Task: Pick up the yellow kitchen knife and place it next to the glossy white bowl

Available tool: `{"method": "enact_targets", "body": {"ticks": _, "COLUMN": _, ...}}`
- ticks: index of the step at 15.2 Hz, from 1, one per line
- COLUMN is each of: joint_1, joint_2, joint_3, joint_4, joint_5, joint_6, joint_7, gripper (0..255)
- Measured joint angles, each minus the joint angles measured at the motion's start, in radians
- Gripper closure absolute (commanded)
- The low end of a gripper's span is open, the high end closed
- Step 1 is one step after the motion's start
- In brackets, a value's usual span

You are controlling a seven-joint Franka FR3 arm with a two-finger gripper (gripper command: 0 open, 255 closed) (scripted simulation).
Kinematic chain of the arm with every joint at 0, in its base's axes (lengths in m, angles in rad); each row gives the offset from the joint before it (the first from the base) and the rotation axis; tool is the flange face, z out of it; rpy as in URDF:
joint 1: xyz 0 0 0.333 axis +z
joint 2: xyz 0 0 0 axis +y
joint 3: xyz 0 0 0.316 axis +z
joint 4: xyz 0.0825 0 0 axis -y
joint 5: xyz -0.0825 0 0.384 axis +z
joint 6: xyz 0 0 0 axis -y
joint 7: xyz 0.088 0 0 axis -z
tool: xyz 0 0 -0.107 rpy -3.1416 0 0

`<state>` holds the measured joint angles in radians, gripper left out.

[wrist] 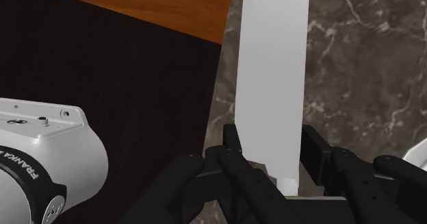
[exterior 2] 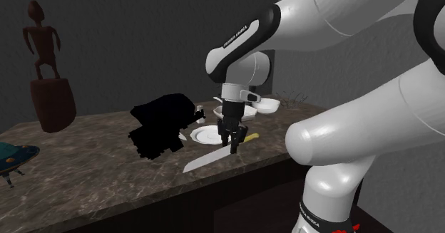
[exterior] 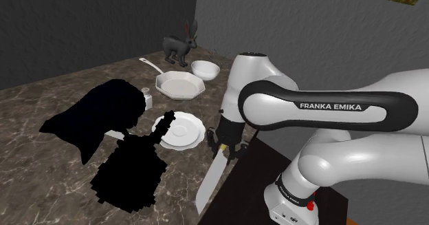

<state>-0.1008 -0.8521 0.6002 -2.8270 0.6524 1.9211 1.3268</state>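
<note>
My black gripper (exterior: 223, 146) (exterior 2: 229, 142) is shut on the knife at the near edge of the dark marble counter (exterior: 55, 162). The knife's pale blade (exterior: 209, 184) (exterior 2: 205, 159) slants down and away from the fingers, over the counter, alongside its near edge. Its yellow handle (exterior 2: 251, 136) sticks out on the other side. In the wrist view, the gripper (wrist: 272, 148) clasps the white blade (wrist: 270, 79) from both sides, close to the handle. The glossy white bowl (exterior: 205, 69) (exterior 2: 268, 106) stands at the far end of the counter, well apart from the gripper.
A white plate with a dish on it (exterior: 180, 130) (exterior 2: 209, 135) lies right beside the gripper. Beyond it are an octagonal white dish (exterior: 180, 86), a small shaker (exterior: 146, 97) and a dark rabbit figure (exterior: 181, 45). Two black shapes (exterior: 103, 117) (exterior: 130, 172) occupy the counter's middle. A wooden statue (exterior 2: 46, 68) stands far off.
</note>
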Motion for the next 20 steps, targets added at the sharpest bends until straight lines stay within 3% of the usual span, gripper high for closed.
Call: {"method": "enact_targets", "body": {"ticks": 20, "joint_1": -0.034, "joint_2": -0.065, "joint_3": -0.131, "joint_4": 0.203, "joint_5": -0.127, "joint_6": -0.266, "joint_7": 0.044, "gripper": 255}}
